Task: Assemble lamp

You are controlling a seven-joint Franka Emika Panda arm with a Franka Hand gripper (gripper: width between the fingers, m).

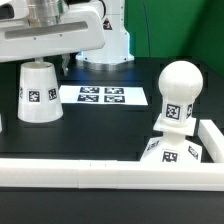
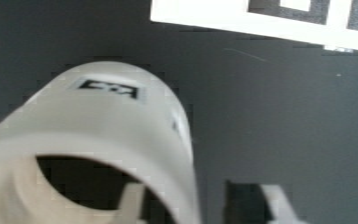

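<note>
Standing upright on the dark table [image 1: 110, 130] at the exterior view's left: cone shade [image 1: 38, 93], directly under the arm. Hand [image 2: 247, 205] mostly hidden, opening not discernible, no visible hold. Bulb [image 1: 179, 97] seated on the base [image 1: 172, 150] at right, marker board [image 1: 103, 96] between and farther back.

The shade [image 1: 38, 93] stands on the table [image 1: 100, 130] at the exterior view's left. The marker board [image 1: 102, 95] lies flat just right of it. At lower right the bulb [image 1: 178, 95] stands upright on the base [image 1: 170, 153], beside the rail [image 1: 100, 171] crossing the foreground.
</note>
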